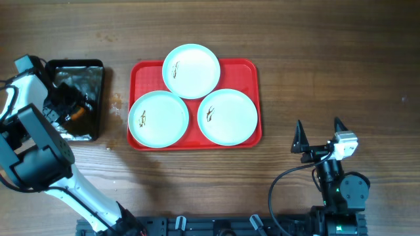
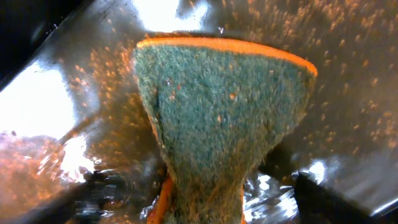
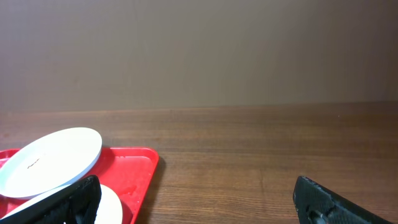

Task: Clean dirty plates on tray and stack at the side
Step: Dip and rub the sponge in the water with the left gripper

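A: Checking the left gripper (image 1: 71, 105) — is anything held?
B: It is placed inside the black pan (image 1: 98, 64). A green-and-orange sponge (image 2: 224, 118) is seen between dark finger shapes, but a firm clamp cannot be told. The right gripper (image 1: 318, 126) is spread wide, nothing in it.
A: Plates?
B: Three plates (image 1: 191, 70) are laid on the tray (image 1: 252, 73), all smeared, none stacked. The tray lies to the left gripper's right, past the pan edge. The near-left plate (image 1: 158, 118) is judged the first reach. Wet pan and sponge are shown closest by the left wrist view — the whole layout only overhead.
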Robot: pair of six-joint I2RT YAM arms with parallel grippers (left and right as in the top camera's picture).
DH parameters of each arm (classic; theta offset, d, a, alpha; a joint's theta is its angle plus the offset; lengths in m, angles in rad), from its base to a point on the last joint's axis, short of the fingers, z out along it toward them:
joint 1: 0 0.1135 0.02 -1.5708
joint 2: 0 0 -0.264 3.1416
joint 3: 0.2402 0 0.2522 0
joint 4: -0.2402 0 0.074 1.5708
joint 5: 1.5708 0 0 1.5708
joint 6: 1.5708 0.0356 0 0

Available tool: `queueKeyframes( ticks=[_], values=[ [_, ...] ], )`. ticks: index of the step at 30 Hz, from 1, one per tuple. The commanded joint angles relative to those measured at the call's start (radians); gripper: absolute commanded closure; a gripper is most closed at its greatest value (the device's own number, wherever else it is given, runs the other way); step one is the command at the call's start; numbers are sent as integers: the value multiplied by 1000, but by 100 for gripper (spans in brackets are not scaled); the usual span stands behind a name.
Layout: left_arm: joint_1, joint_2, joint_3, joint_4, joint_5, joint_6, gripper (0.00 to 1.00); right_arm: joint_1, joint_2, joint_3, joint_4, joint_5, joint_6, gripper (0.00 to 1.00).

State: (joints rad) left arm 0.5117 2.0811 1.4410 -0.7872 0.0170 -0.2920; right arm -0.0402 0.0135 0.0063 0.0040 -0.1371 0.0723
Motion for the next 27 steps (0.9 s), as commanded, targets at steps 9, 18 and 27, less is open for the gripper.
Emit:
queueKeyframes(
  ticks=[9,18,27],
  values=[
    [1,13,-8,127,-37,2,62,-2,-9,-1,3,8,-17,0],
    [1,13,-8,110,-37,1,0,-2,-9,-1,3,8,-17,0],
    [1,13,-8,171,-54,1,0,-2,-9,-1,3,8,-17,0]
  ],
)
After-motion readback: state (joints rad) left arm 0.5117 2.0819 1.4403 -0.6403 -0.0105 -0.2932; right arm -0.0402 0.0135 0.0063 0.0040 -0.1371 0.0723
